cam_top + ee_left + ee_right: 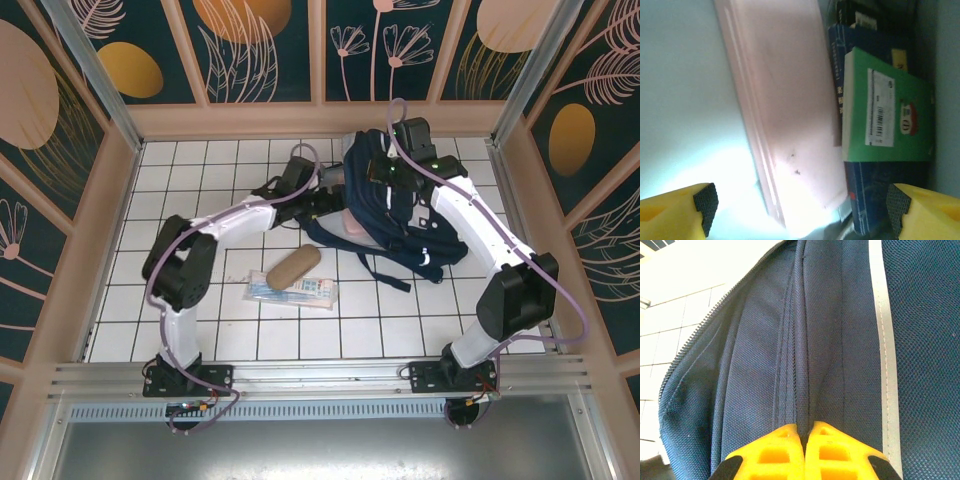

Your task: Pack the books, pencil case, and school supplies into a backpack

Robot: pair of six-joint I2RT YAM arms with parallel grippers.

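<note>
The navy backpack (pixel 400 215) lies at the back middle of the tiled table, its mouth facing left. My right gripper (pixel 804 440) is shut on a fold of the backpack's fabric (pixel 810 365) beside a zip seam, holding the upper lip up (pixel 385 172). My left gripper (pixel 330 205) is at the mouth, open, with nothing between its fingers (pixel 675 215). Inside the backpack I see a green booklet (pixel 887 115) lying on a navy book (pixel 870 200), and a pale pink flat volume (pixel 785 100) beside them. The clear packet (pixel 292 292) lies on the table in front.
A tan oval pencil case (pixel 292 268) rests against the packet's far edge, left of the backpack. Dark straps (pixel 385 272) trail from the backpack toward the front. Wooden walls enclose the table on three sides.
</note>
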